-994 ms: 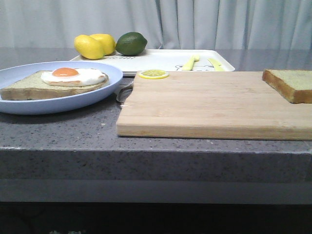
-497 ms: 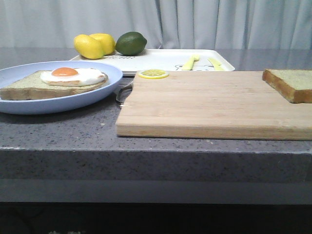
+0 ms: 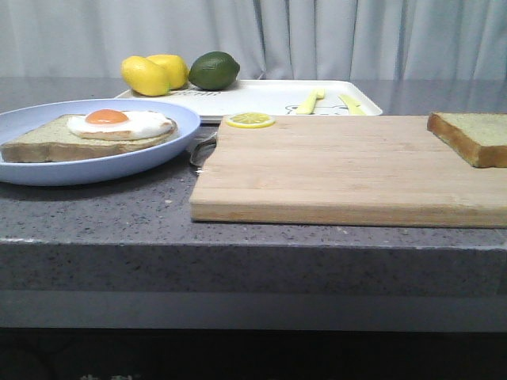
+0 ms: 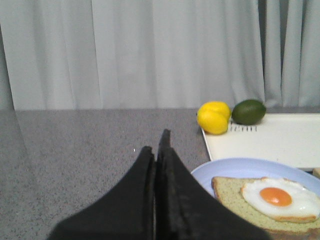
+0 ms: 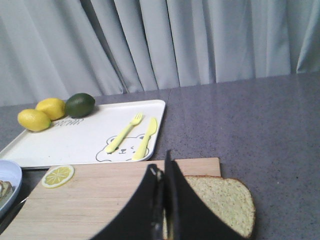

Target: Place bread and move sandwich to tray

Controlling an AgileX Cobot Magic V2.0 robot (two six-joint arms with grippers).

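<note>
The bread (image 3: pixel 473 136) lies on the right end of the wooden cutting board (image 3: pixel 341 170); it also shows in the right wrist view (image 5: pixel 215 202). The sandwich (image 3: pixel 87 134), a slice bearing a fried egg, sits on the light blue plate (image 3: pixel 170 146) at the left, and shows in the left wrist view (image 4: pixel 260 200). The white tray (image 3: pixel 261 96) lies at the back. My left gripper (image 4: pixel 157 145) is shut and empty, near the plate's side. My right gripper (image 5: pixel 161 167) is shut and empty, above the board beside the bread. Neither gripper shows in the front view.
Two lemons (image 3: pixel 154 74) and an avocado (image 3: pixel 213 70) sit at the tray's far left corner. A yellow fork (image 5: pixel 124 132) and knife (image 5: pixel 147 138) lie on the tray. A lemon slice (image 3: pixel 249 120) rests on the board's back left corner. Curtains hang behind.
The front view has shifted very slightly; plate, board and bread lie where they were.
</note>
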